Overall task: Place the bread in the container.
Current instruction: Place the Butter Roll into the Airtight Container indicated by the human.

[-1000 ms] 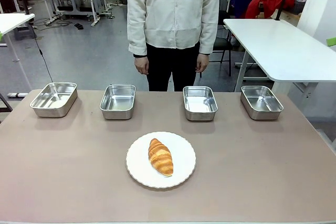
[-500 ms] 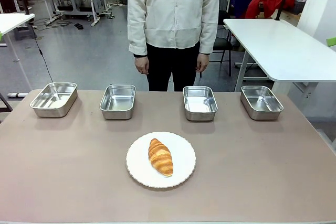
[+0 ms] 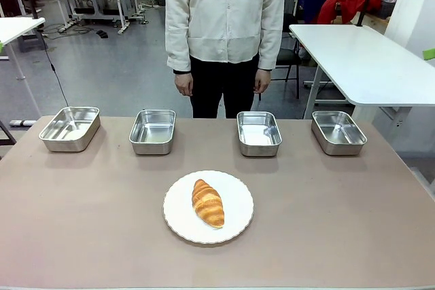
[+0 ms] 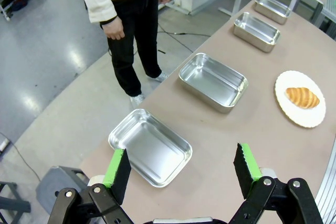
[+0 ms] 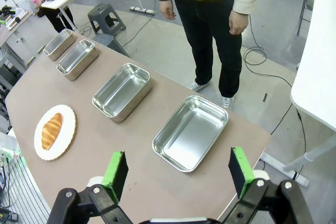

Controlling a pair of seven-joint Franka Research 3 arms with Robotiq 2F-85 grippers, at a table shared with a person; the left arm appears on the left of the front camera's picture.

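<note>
Bread (image 3: 208,202) on plate (image 3: 238,188), untouched; four alike trays (image 3: 259,151) in a row beyond plate. Left gripper (image 4: 181,166) and right gripper (image 5: 176,169) both spread wide, empty. Likely slips: picking the wrong tray, crushing the flaky crust, or nudging plate while closing on bread.

My left gripper (image 4: 181,166) and right gripper (image 5: 177,167) look identical: chunky black linkage fingers, bright green on the outer fingertip faces, small silver screws at the knuckles.
</note>
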